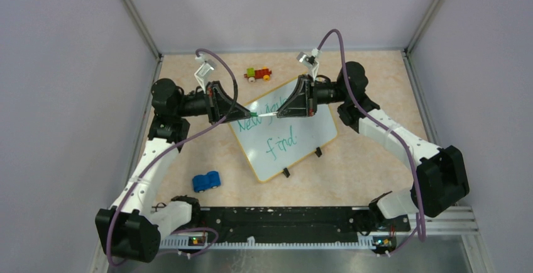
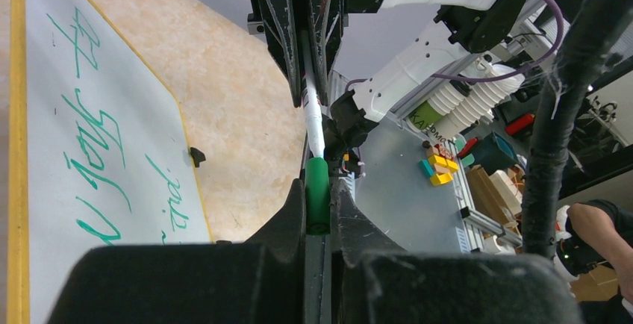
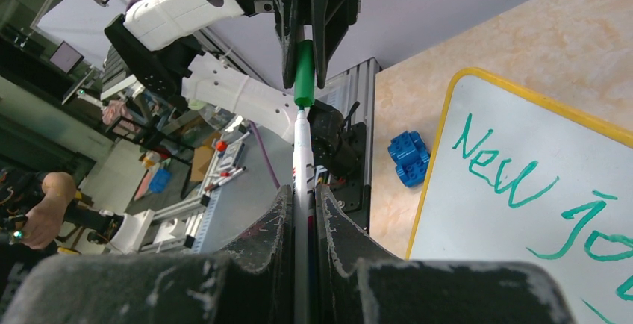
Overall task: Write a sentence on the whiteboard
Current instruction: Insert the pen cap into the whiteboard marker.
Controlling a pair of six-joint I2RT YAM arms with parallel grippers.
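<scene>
The large flat white board (image 1: 295, 153), thin tan-yellow rim around it, lies askew mid-table, with the green handwritten sentence (image 1: 280, 141) across it in two lines. Above its far-left corner the claws meet tip to tip. The right gripper (image 3: 301, 193) is clamped narrow on the slim white marker barrel (image 3: 301, 148), and the left gripper (image 2: 317, 204) pinches the green plastic cap (image 2: 316, 178). They share one axis, probably for capping now that the words look finished. The overhead view gives the whole layout but shows the pen only as a pale sliver. The wrist views show cap meeting barrel, though not whether it is fully seated.
</scene>
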